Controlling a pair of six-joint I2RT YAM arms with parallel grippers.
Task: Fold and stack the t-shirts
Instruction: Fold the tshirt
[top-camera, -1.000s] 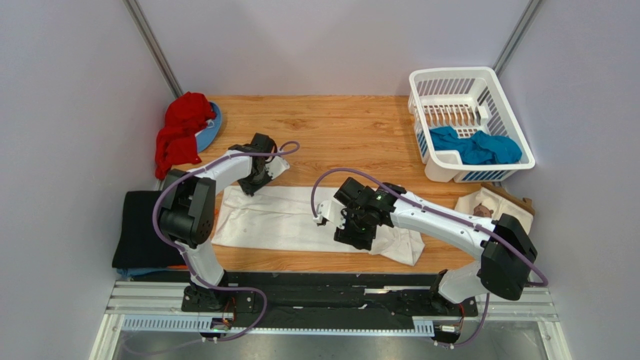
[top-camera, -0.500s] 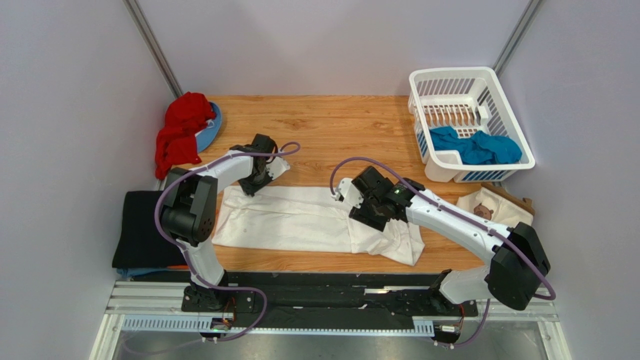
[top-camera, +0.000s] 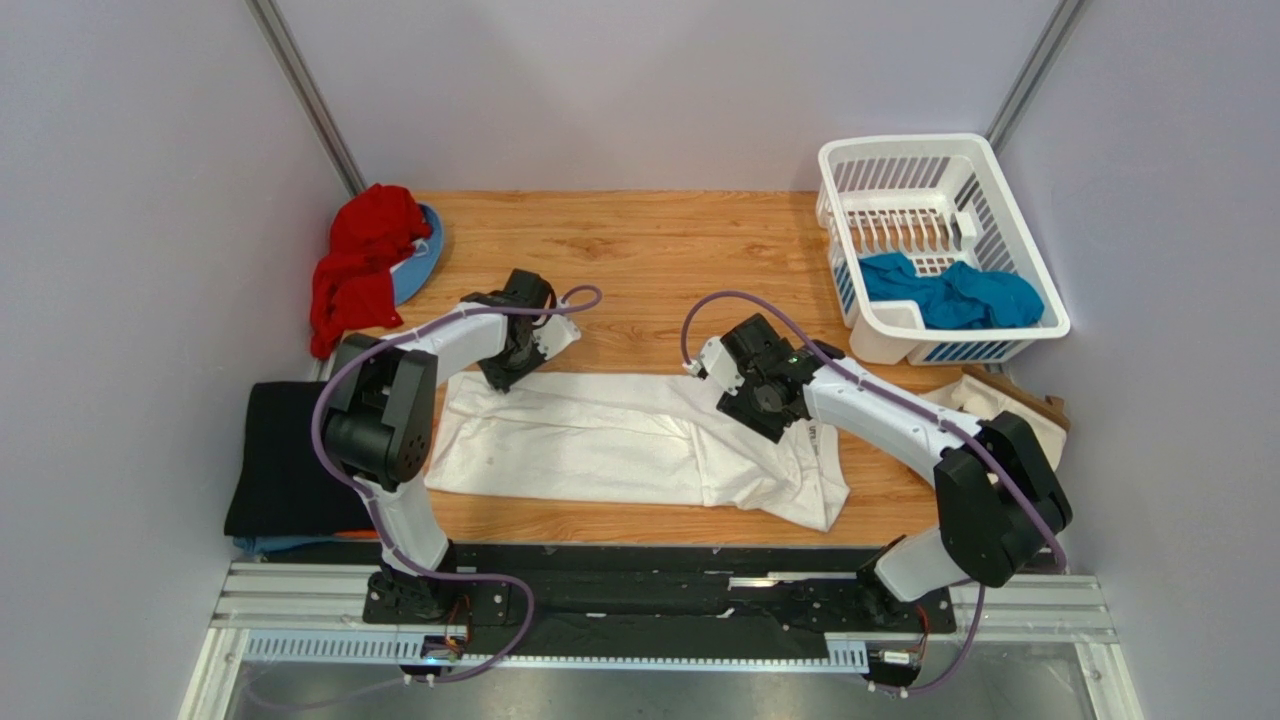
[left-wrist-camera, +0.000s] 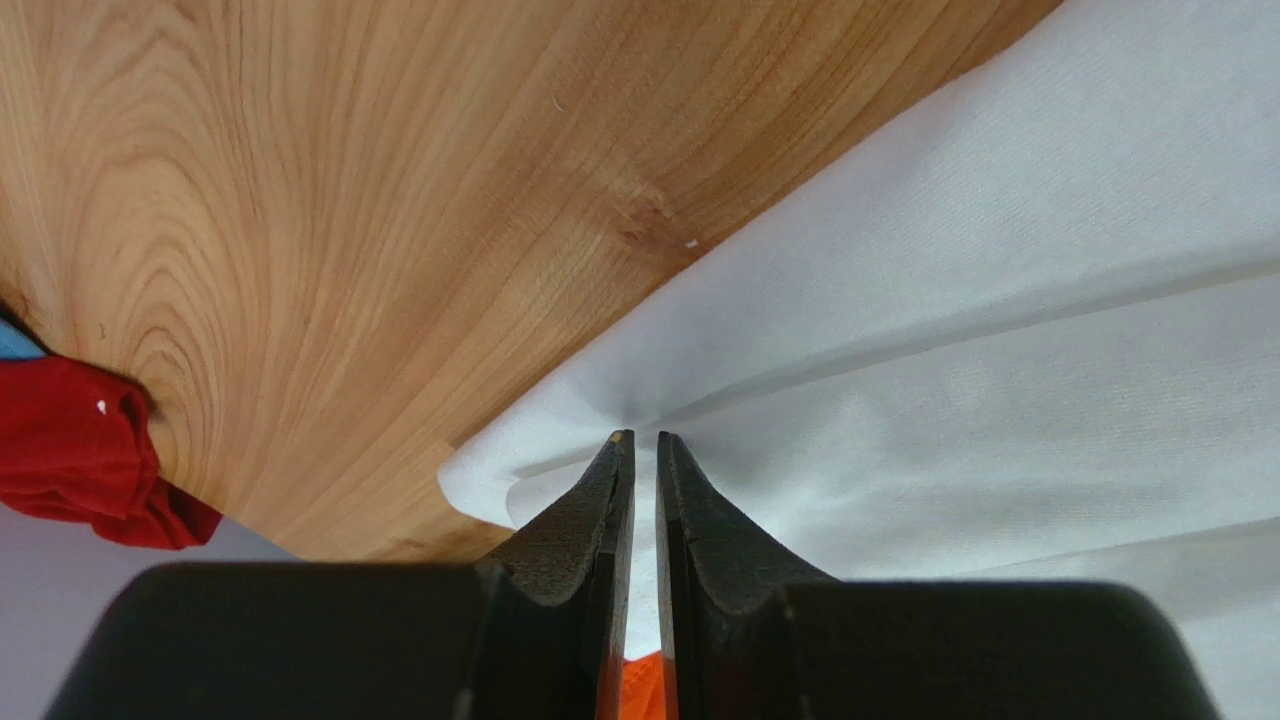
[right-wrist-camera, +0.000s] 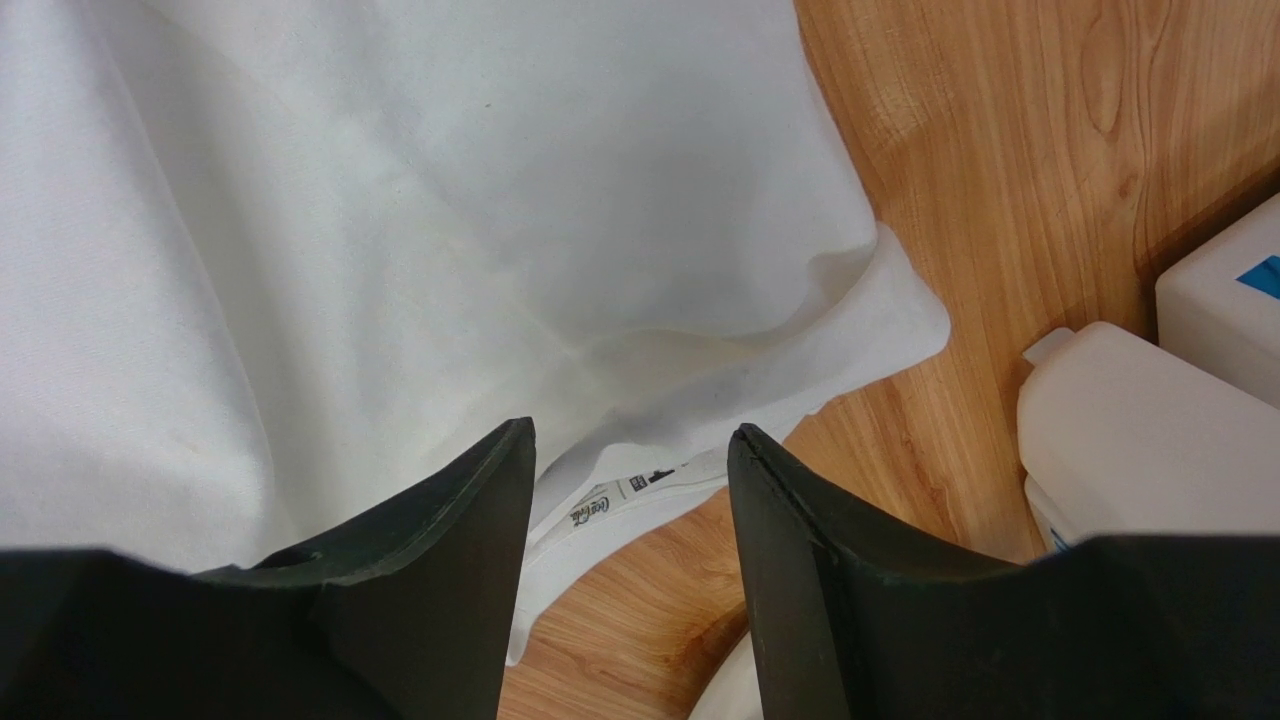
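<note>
A white t-shirt (top-camera: 601, 443) lies in a long folded strip across the table's middle. My left gripper (top-camera: 514, 357) is shut on its far left corner; in the left wrist view the jaws (left-wrist-camera: 643, 438) stand almost together with white cloth (left-wrist-camera: 977, 330) pinched between them. My right gripper (top-camera: 759, 393) hovers open over the shirt's right end. In the right wrist view its fingers (right-wrist-camera: 631, 435) straddle the collar label (right-wrist-camera: 616, 495) without holding the cloth (right-wrist-camera: 376, 225). A teal t-shirt (top-camera: 950, 294) lies in the basket. A black t-shirt (top-camera: 278, 458) sits folded at the left.
A white plastic basket (top-camera: 902, 158) stands at the back right. A red cloth (top-camera: 361, 263) is heaped on a blue plate at the back left. A cream bag (top-camera: 992, 405) lies beyond the right arm. White plastic parts (right-wrist-camera: 1142, 435) show at the right wrist view's right edge.
My right gripper has moved from the shirt's near middle edge away and to the right, toward the collar end. The left gripper has kept its pinch and place.
</note>
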